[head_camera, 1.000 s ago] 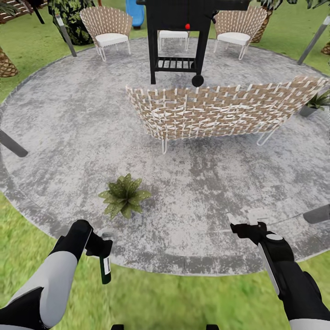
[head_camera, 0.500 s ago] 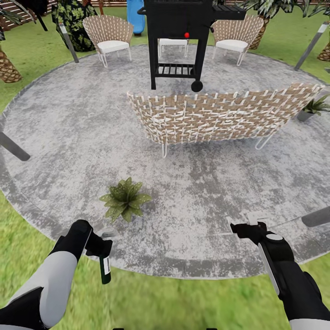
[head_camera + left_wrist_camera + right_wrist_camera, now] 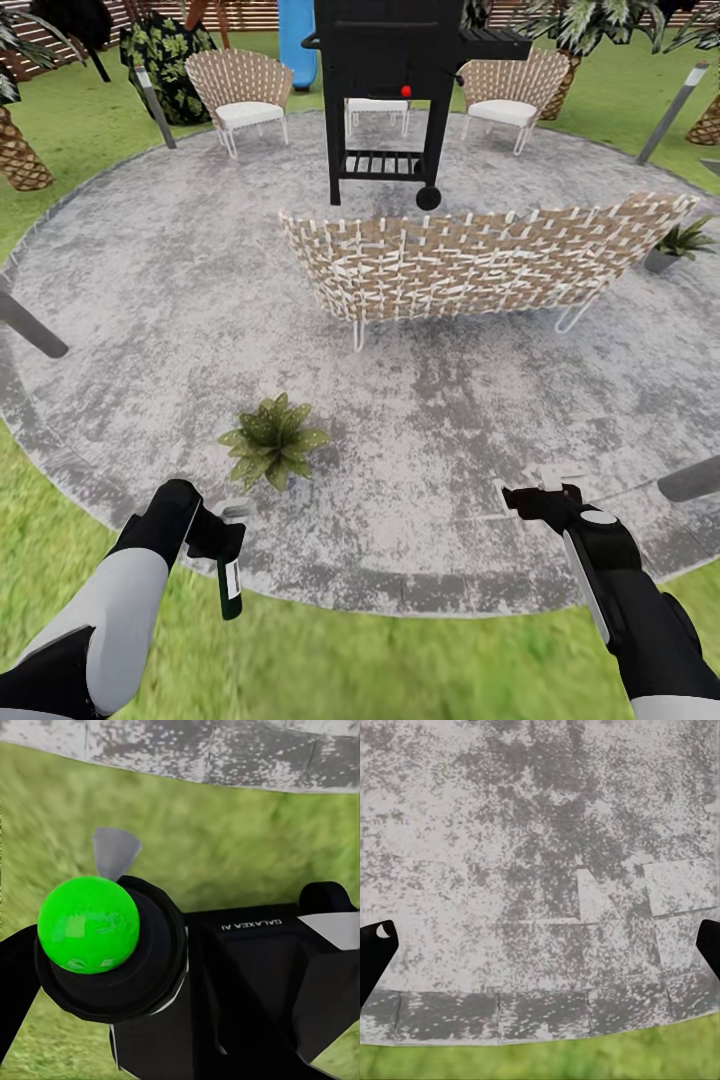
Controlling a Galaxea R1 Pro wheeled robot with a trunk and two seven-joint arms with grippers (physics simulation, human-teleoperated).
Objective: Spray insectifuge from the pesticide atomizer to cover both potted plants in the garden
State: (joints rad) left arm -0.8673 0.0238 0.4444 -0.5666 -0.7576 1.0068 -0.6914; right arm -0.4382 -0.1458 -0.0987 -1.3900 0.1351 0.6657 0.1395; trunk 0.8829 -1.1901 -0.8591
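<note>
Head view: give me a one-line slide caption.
Left gripper holds the pesticide atomizer near a potted plant on the patio; right gripper open.

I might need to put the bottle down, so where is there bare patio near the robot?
Bare stone lies between the near plant and the right gripper, running up to the wicker bench. Left of that plant the patio is also bare. It is crowded behind the bench: the grill, chairs and the second plant.
</note>
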